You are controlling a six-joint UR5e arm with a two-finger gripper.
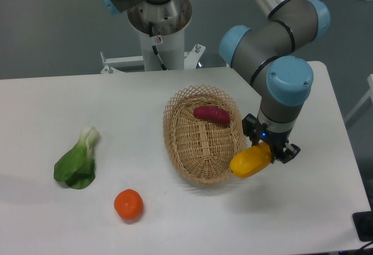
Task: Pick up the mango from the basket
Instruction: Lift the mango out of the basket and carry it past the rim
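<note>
Arm first: from my seat I see it come down from the top middle of the frame, bend at two blue-capped joints, and point its wrist down on the right side; the gripper (269, 151) is clenched on the mango (251, 160), which pokes out to the lower left of the black fingers; the mango is yellow and shiny, tilted a little, and it sits in front of the basket's right edge as I look at it; I cannot tell if it touches the rim.

The basket (176, 144) is tan and woven, in the middle of the frame; a dark red sweet potato (211, 114) lies inside it near the top.

The table (87, 101) is white and fills most of the frame; a leafy green vegetable (77, 160) lies on it at the left, well apart from the basket; an orange fruit (128, 204) sits near the bottom, left of the basket.

The robot base (158, 22) stands behind the table at the top, white and round; the floor (46, 28) behind is dark grey; a black thing shows at the bottom right corner, too cut off to name.
</note>
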